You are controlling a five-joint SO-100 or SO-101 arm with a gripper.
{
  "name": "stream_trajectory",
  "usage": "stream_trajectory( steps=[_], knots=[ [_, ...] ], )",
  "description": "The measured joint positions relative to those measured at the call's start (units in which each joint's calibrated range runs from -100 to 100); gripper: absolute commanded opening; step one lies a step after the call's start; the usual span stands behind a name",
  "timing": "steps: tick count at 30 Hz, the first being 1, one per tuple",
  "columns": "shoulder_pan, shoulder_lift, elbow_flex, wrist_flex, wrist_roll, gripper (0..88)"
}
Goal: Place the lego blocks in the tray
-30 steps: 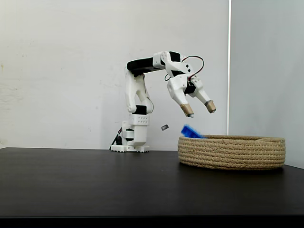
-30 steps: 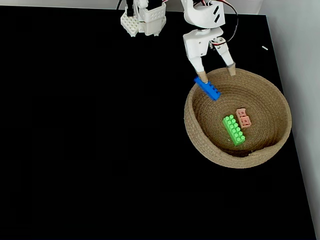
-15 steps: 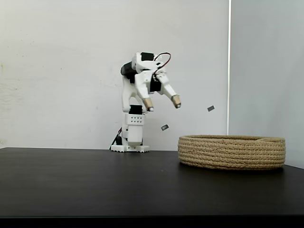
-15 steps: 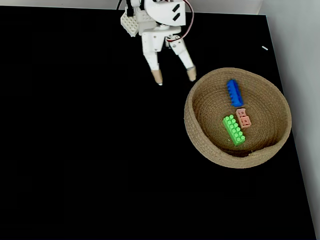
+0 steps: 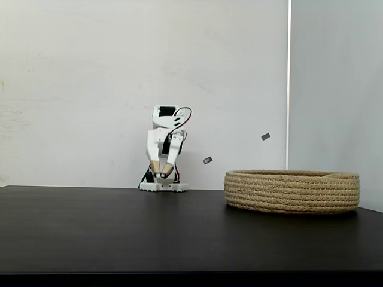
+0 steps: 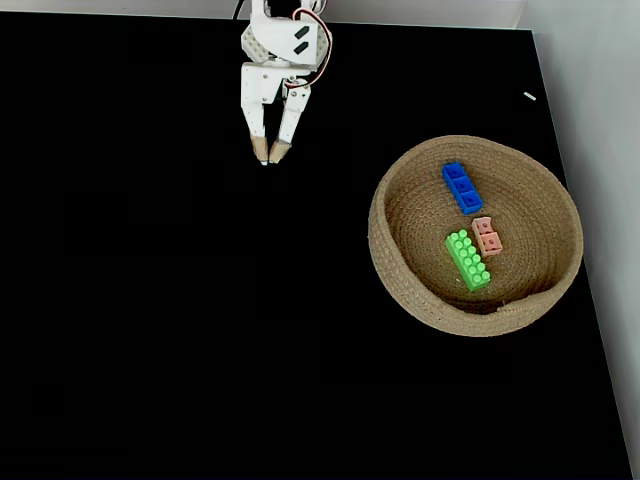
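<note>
The tray [image 6: 396,285] is a round basket of coiled tan rope at the right of the black table; from the side its wall [image 5: 292,192] hides what lies in it. From above, three lego blocks rest inside: a blue one [image 6: 462,187] toward the far side, a pale pink one [image 6: 487,236] in the middle, and a green one [image 6: 467,259] beside the pink. My gripper [image 6: 270,155] hangs folded in front of the arm's base, well left of the tray, its fingers drawn together and holding nothing. From the side, the gripper [image 5: 161,173] points down just above the table.
The arm's white base [image 6: 262,45] stands at the table's far edge against a white wall. The table's right edge [image 6: 585,290] runs close behind the tray. Wide bare black tabletop [image 6: 180,320] lies left of and in front of the tray.
The blue block dropped from the tray's rim into the tray. The arm swung left, away from the tray, folded back to its base, and the gripper went from open to shut.
</note>
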Motion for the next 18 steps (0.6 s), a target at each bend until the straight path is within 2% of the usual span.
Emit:
stream_trajectory(
  steps=[3, 11, 18],
  knots=[
    [-0.1, -6.9, 6.6, 2.9, 0.4, 0.0],
    [-1.3, -18.5, 10.7, 14.0, 0.5, 0.0],
    [-3.5, -24.3, 10.8, 29.9, 1.0, 0.0]
  ],
)
